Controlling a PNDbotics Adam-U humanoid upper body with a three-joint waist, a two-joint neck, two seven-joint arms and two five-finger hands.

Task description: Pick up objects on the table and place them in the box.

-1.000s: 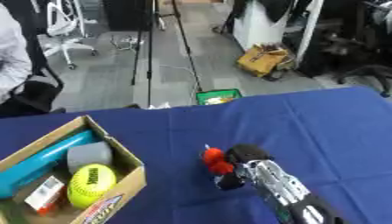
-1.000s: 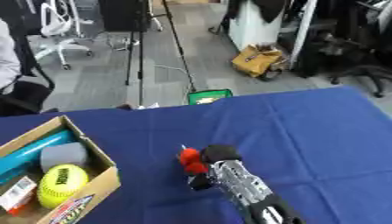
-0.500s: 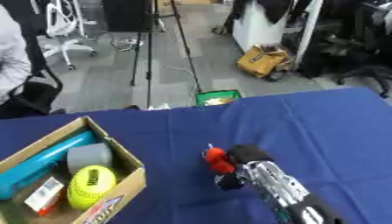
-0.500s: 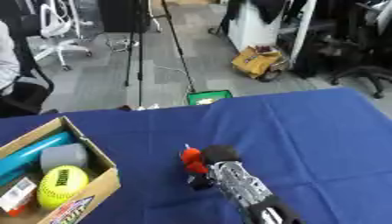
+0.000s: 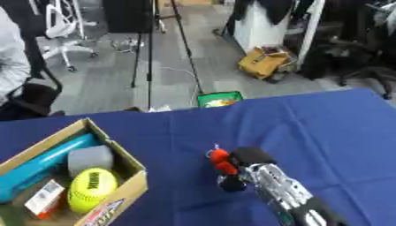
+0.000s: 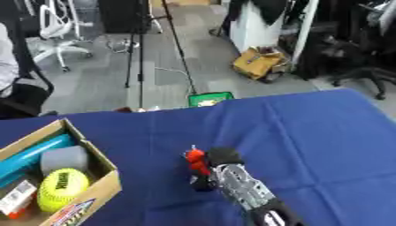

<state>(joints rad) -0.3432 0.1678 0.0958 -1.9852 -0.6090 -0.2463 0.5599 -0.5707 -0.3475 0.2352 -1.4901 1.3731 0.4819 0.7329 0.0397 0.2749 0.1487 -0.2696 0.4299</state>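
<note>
Reaching in from the near right of the left eye view, the right robot hand (image 5: 251,170) sat on the blue surface (image 5: 325,128), fingers curled round a small red object (image 5: 222,161) at near centre. Red thing touched the surface or sat just above it, could not tell which. A dark rounded bit showed just below the red object, under the fingers. Cardboard box (image 5: 127,170) stood at near left, open top, well apart from the robot hand. Inside it: a teal tube (image 5: 46,161) along the far-left wall, a grey block (image 5: 89,158) beside it, a yellow ball (image 5: 91,190) nearer, a white-and-red packet (image 5: 45,203) at the left of the ball.

Right eye view: same layout, shifted left. Right robot hand (image 6: 224,174) again closed on the red object (image 6: 196,160), thumb side toward the box (image 6: 104,176). Yellow ball (image 6: 62,189) and grey block (image 6: 63,158) were visible in the box. Left robot hand appeared in neither view.
</note>
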